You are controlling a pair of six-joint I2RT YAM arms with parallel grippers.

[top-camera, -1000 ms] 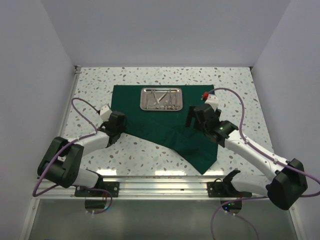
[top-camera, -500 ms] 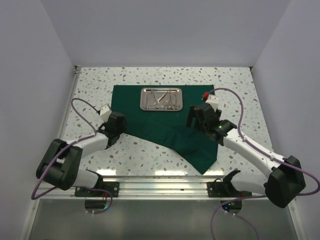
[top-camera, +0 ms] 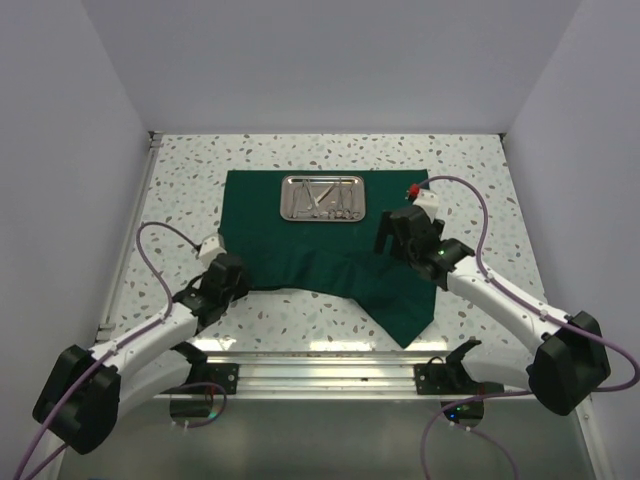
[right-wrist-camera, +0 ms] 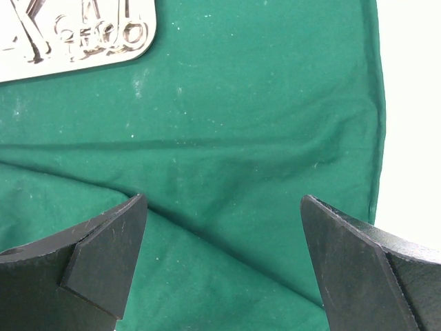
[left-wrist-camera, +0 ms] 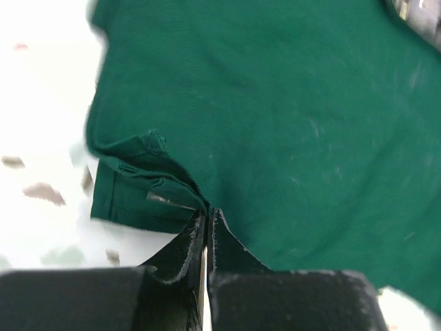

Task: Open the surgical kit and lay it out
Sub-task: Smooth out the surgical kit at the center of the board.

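Note:
The dark green cloth wrap [top-camera: 330, 250] lies spread on the table, with a point hanging toward the near edge. The shiny steel tray [top-camera: 322, 198] sits on its far part and holds the silver instruments [top-camera: 330, 203]; the tray's corner shows in the right wrist view [right-wrist-camera: 69, 34]. My left gripper [top-camera: 238, 274] is shut on the cloth's left corner [left-wrist-camera: 148, 176], pinching a fold between its fingertips [left-wrist-camera: 207, 215]. My right gripper [right-wrist-camera: 224, 207] is open and empty above the cloth's right part [right-wrist-camera: 262, 138], near its right hem.
Speckled white tabletop [top-camera: 180, 180] surrounds the cloth, with walls on three sides. A metal rail [top-camera: 320, 362] runs along the near edge. A small red part [top-camera: 411, 190] sits on the right wrist.
My left gripper has pulled the cloth's left corner toward the near edge. The right arm has stayed nearly still.

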